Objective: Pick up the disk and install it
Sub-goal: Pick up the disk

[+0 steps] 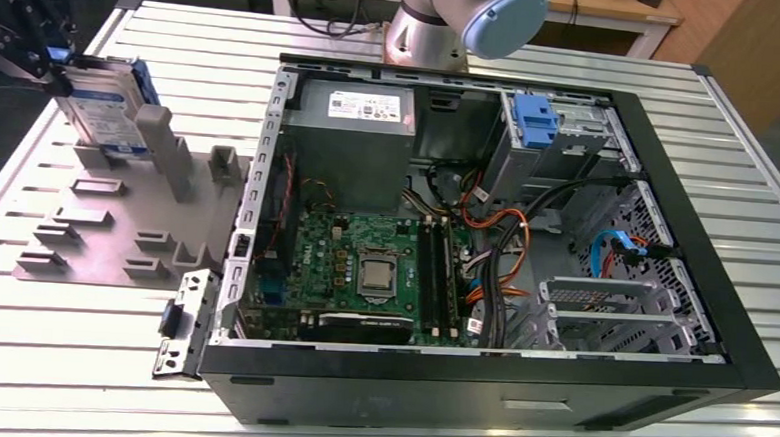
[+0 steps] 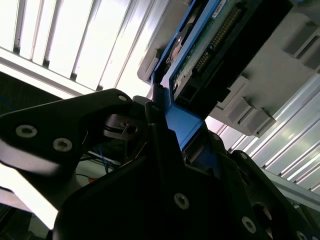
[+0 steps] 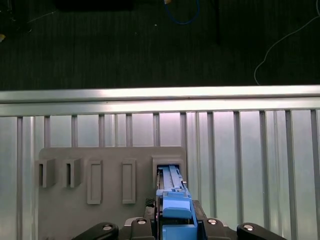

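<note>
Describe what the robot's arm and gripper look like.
The arm is a silver-grey metal tube with a rounded pale blue joint cap. The gripper is black and angular; in both wrist views its housing carries small silver screws.

My gripper (image 2: 181, 131) is clamped onto the disk (image 2: 202, 47), gripping the blue side rail (image 2: 176, 117) at the disk's near end. The disk's green circuit board and a row of connector pins face me. The grey slotted holder (image 2: 300, 65) lies beside and beyond the disk. The ribbed metal table (image 2: 90, 45) spreads out behind the disk.
</note>
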`<action>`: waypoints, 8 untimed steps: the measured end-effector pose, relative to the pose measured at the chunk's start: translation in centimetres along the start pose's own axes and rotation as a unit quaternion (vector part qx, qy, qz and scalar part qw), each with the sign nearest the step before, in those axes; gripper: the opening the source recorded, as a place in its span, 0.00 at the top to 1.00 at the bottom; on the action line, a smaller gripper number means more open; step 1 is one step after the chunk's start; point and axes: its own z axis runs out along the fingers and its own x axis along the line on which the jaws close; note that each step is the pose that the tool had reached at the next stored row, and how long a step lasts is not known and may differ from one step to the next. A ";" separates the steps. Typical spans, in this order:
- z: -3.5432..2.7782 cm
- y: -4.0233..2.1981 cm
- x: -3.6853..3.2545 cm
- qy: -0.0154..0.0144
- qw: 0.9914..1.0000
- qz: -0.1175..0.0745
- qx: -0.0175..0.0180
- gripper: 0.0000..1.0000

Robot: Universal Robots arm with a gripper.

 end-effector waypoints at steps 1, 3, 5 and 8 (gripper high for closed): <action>-0.09 0.00 0.00 0.000 1.000 0.000 0.000 0.64; -0.24 0.01 -0.01 0.000 1.000 0.000 0.000 0.64; -0.40 0.01 -0.02 0.000 1.000 0.000 0.000 0.64; -0.49 0.01 -0.02 0.000 1.000 0.000 0.000 0.64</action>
